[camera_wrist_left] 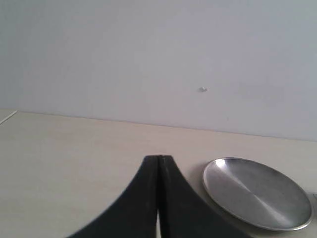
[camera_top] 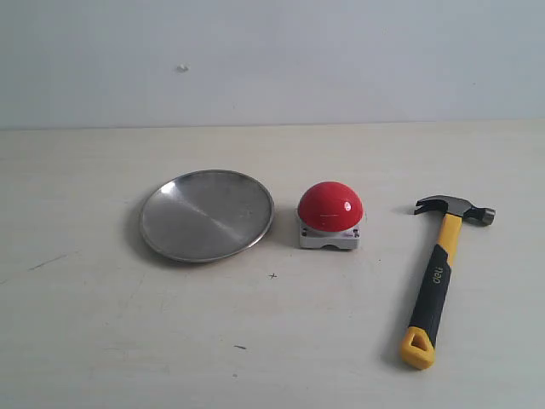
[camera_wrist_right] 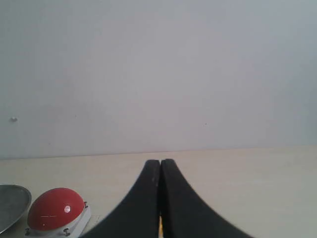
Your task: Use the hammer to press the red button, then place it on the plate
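The hammer (camera_top: 440, 277) lies flat on the table at the right of the exterior view, dark head toward the wall, yellow loop toward the front edge. The red button (camera_top: 329, 213) on its grey base stands at the middle. Left of it rests the empty silver plate (camera_top: 207, 215). Neither arm shows in the exterior view. My left gripper (camera_wrist_left: 159, 158) is shut with nothing in it, and the plate (camera_wrist_left: 257, 192) lies beside it. My right gripper (camera_wrist_right: 160, 162) is shut too, empty, with the red button (camera_wrist_right: 54, 210) off to one side; a thin yellow sliver shows in the slit between its fingers.
A pale wall rises behind the light tabletop (camera_top: 128, 324). A small speck (camera_top: 181, 68) marks the wall. A few dark scuffs dot the table in front of the plate.
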Controlling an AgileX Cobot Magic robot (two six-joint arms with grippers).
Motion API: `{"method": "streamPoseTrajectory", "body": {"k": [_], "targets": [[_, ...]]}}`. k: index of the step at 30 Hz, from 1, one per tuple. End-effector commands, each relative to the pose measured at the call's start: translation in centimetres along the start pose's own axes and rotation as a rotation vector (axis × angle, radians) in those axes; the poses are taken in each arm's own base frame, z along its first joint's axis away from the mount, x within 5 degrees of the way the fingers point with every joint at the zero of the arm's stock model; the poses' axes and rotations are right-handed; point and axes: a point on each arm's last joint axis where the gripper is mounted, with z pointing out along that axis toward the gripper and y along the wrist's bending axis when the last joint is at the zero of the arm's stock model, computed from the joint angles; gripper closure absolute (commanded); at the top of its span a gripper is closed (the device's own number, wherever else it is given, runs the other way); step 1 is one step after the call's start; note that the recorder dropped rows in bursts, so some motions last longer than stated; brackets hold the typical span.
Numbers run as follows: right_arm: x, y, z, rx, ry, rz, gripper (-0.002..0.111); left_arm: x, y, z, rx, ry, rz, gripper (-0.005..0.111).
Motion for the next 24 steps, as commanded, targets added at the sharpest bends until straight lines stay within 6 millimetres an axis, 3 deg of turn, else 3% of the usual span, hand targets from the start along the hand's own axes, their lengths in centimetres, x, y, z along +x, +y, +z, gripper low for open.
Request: {"method": "streamPoseTrajectory", "body": {"k": [1,21,24], "targets": [[0.07,-0.04,-0.03,0.006,-0.006,-0.002,0.108,-0.03,0.01,-0.03,-0.002,-0.009,-0.002,0.107],[0.07,-0.04,-0.03,0.006,-0.006,-0.002,0.108,-0.03,0.01,-0.03,-0.002,-0.009,-0.002,0.107],[-0.54,-0.01,-0.05,0.002,-0.073,0.001,0.108,-0.03,0.01,-0.03,-0.002,-0.009,-0.002,0.107]]}}
